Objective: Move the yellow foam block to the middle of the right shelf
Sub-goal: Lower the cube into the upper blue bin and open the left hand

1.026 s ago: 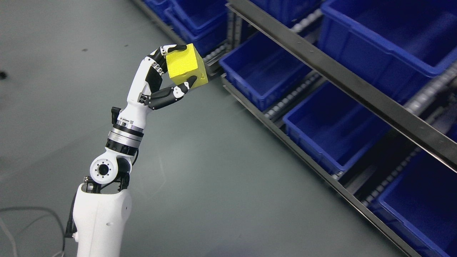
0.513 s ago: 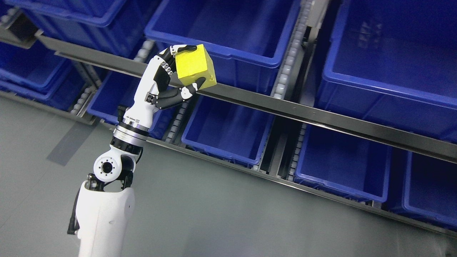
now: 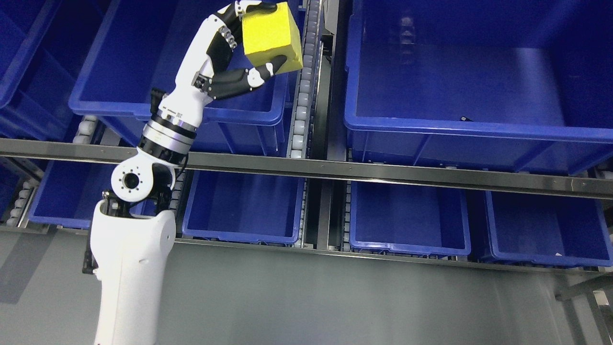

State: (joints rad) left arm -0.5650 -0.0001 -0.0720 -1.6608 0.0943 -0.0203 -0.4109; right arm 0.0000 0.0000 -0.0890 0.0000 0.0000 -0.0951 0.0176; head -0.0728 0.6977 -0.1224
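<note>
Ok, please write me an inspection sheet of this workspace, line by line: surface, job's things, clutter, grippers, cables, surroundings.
Surface: grey floor, bare where visible.
Job's things: yellow foam block held up in front of the upper blue bins.
Clutter: small dark speck in the large right bin; otherwise nothing seen.
Grippers: left hand shut on the block; right hand not in view.
Cables: nothing seen.
Surroundings: metal shelf rail, roller tracks, lower blue bins.

The top corner of the yellow foam block [image 3: 271, 34] just touches the picture's top edge. The left hand [image 3: 239, 48] covers part of the block: its fingers [image 3: 256, 6] wrap over the top and the thumb [image 3: 261, 73] presses underneath. The big blue bin [image 3: 459, 125] beside the fingers runs off the top and right edges.
</note>
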